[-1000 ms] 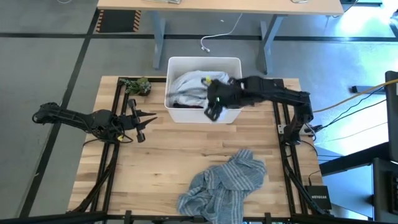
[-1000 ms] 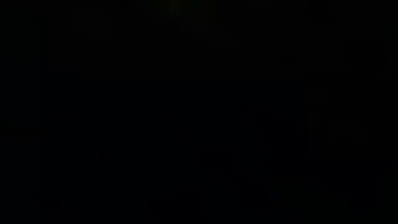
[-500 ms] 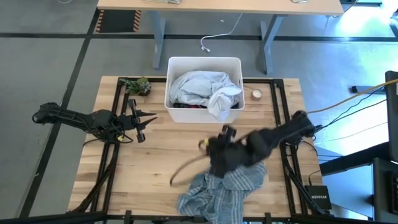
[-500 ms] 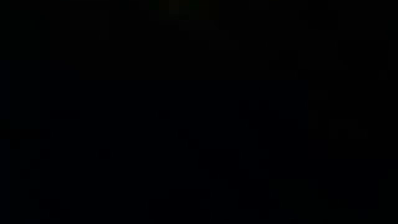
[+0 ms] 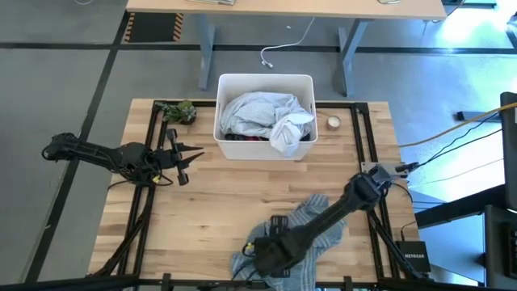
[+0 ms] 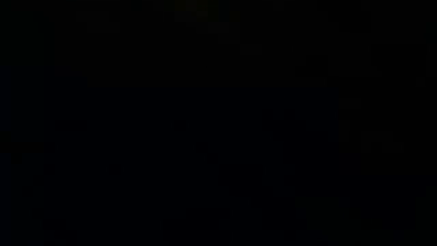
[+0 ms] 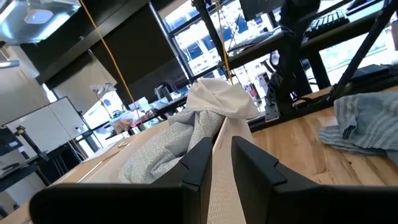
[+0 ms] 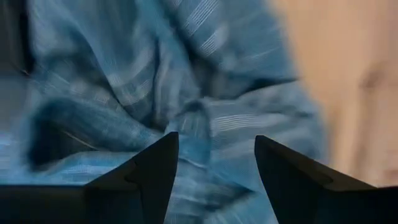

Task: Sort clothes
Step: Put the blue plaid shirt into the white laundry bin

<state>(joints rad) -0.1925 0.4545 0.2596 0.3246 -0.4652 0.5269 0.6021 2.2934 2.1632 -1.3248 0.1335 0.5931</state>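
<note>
Swung away from the white bin (image 5: 265, 82) since a second ago, my right gripper (image 8: 214, 163) now hangs with jaws spread and empty over the blue-grey striped garment (image 5: 317, 222) near the table's (image 5: 210, 190) front edge, while the left gripper (image 5: 182, 158), jaws parted, waits left.

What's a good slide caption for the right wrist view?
Open right gripper poised over the striped garment on the table.
</note>
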